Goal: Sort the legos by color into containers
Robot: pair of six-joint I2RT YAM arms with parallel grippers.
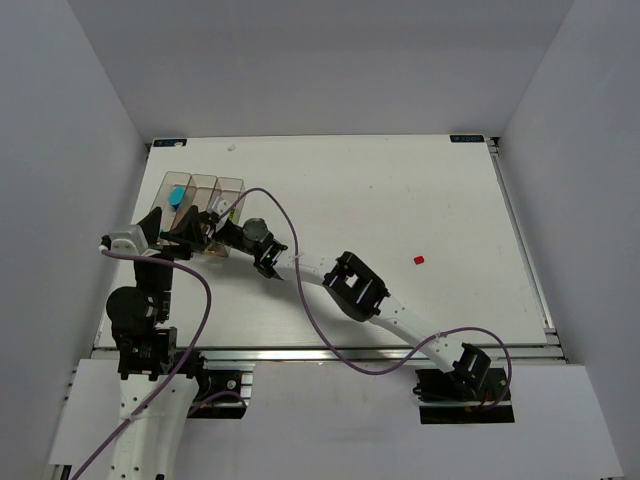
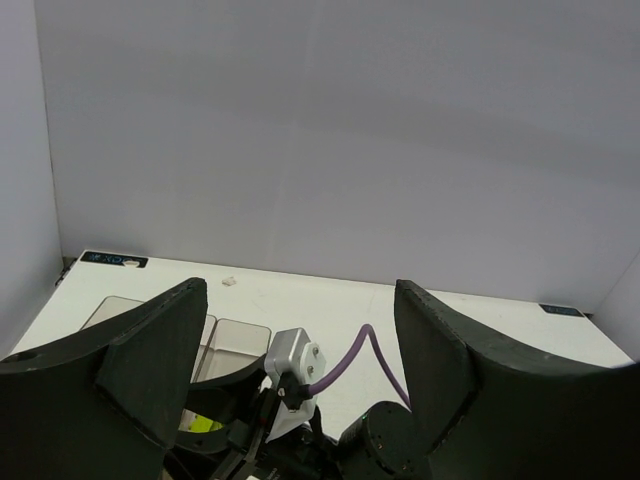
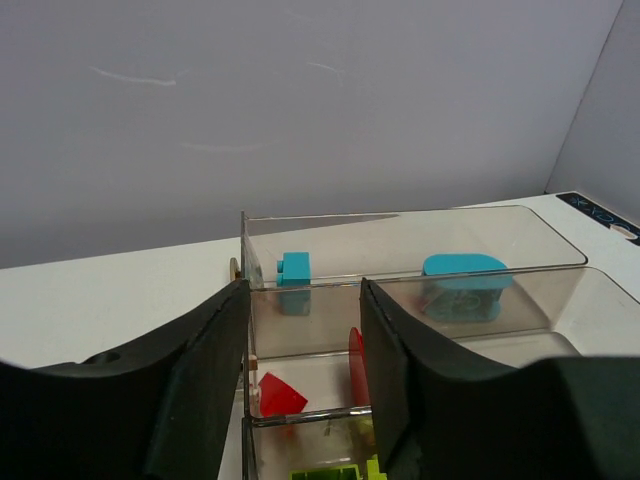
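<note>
The containers [image 3: 420, 216] sit in a joined row near the far left corner of the table [image 1: 400, 190]. Seen from my right wrist, the farthest bin holds a small cyan brick [image 3: 293, 271] and a rounded cyan piece [image 3: 465, 287]. The middle bin holds red pieces [image 3: 279, 396]. In the nearest bin a lime green brick [image 3: 325, 470] shows at the bottom edge of the view. One more red brick [image 1: 419, 260] lies alone on the table, well apart from the bins, out to the right.

My right gripper [image 3: 302, 325] hangs over the row, above the middle bin, with the jaws parted and nothing pinched between them. My right arm reaches diagonally across the table to get there, trailing its purple cable [image 1: 300, 250].

My left gripper [image 2: 300, 300] waits high above the table, on the near side of the bins. Its jaws are spread wide and hold nothing. From that wrist I see the clear walls of the bins and a speck of lime green low down.
</note>
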